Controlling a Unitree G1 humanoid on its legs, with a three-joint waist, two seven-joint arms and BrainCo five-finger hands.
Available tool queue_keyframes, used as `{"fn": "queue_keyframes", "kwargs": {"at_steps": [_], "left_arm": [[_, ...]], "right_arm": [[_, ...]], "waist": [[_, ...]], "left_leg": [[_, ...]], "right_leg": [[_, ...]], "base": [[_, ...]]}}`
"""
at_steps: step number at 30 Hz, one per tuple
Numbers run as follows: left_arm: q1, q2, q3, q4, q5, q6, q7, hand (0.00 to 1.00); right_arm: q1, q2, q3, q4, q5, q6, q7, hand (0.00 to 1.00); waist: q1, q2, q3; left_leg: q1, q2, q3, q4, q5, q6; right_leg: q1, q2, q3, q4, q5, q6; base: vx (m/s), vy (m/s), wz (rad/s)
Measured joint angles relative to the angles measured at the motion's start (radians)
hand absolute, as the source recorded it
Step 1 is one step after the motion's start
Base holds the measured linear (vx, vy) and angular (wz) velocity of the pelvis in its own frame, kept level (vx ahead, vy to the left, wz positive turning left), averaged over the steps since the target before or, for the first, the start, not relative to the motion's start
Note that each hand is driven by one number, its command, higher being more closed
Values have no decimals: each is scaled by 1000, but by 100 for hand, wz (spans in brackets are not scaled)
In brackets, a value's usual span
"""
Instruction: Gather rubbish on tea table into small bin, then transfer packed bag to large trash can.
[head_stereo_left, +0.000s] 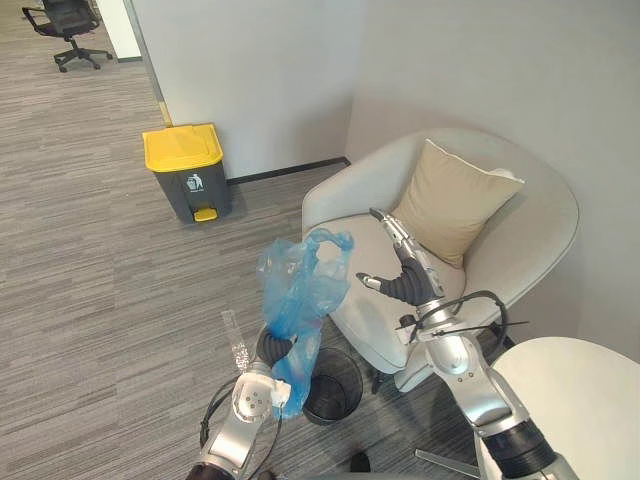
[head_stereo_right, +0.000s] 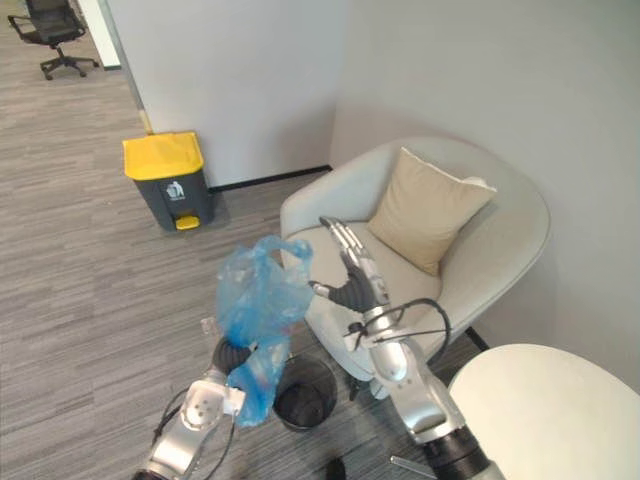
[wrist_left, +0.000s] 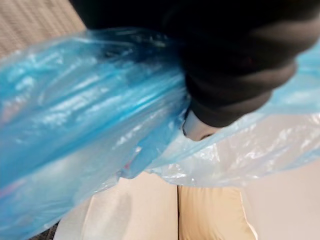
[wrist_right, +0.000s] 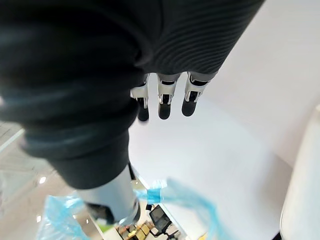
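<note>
A blue plastic bag (head_stereo_left: 300, 285) is up in the air above the small black bin (head_stereo_left: 333, 385), which stands on the carpet in front of the armchair. My left hand (head_stereo_left: 272, 347) grips it from below, with plastic bunched round the hand (wrist_left: 240, 65) and a fold trailing down past the wrist. My right hand (head_stereo_left: 405, 262) is open with straight fingers (wrist_right: 165, 97), just right of the bag and over the armchair seat, not touching the bag. The large grey trash can with a yellow lid (head_stereo_left: 187, 170) stands shut by the wall, far left of the hands.
A light armchair (head_stereo_left: 530, 250) with a beige cushion (head_stereo_left: 450, 200) fills the corner. The white round table's edge (head_stereo_left: 585, 400) is at lower right. A small clear item (head_stereo_left: 236, 342) lies on the carpet near my left arm. An office chair (head_stereo_left: 70, 25) stands far back.
</note>
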Motion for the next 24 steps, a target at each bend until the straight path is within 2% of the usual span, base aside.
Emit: {"fn": "queue_keyframes", "kwargs": {"at_steps": [5,8,10,11,13,17,24], "left_arm": [[32,-3,53,0,-30,0,0,100],[46,-5,104,49,-45,0,3,100],[59,-17,146,111,-77,1,4,100],[62,-21,156,123,-78,1,4,100],[74,-46,224,187,-98,3,1,100],[73,-53,331,314,-157,7,-7,100],[71,-63,444,522,-225,27,-26,100]], "right_arm": [[108,22,-79,11,0,-5,-6,0],[182,154,-165,141,9,-2,-11,0],[215,273,-249,309,102,36,2,0],[220,288,-266,345,117,41,5,0],[230,342,-338,521,215,71,28,0],[226,373,-427,766,317,118,52,0],[198,373,-527,1067,404,152,64,0]], "waist": [[1,5,3],[-1,11,7],[-6,16,10],[-6,17,11],[-6,21,14],[-3,28,19],[9,30,20]], "left_leg": [[0,-2,-7,0,0,0],[0,-9,-13,0,0,0],[-2,-12,-18,0,0,0],[-3,-13,-20,0,-1,-1],[-4,-17,-23,0,-5,-3],[2,-18,-31,0,-6,-2],[20,-19,-39,0,-9,5]], "right_leg": [[0,-3,-7,0,-4,4],[1,-4,-13,0,-5,5],[2,-7,-21,-2,-6,7],[2,-8,-22,-3,-6,7],[5,-12,-26,-7,-7,8],[20,-13,-35,-18,-8,10],[43,-15,-48,-20,-14,12]], "base": [[0,0,4],[0,0,4],[-3,-1,6],[-5,0,7],[-4,2,6],[1,-10,6],[2,-9,3]]}}
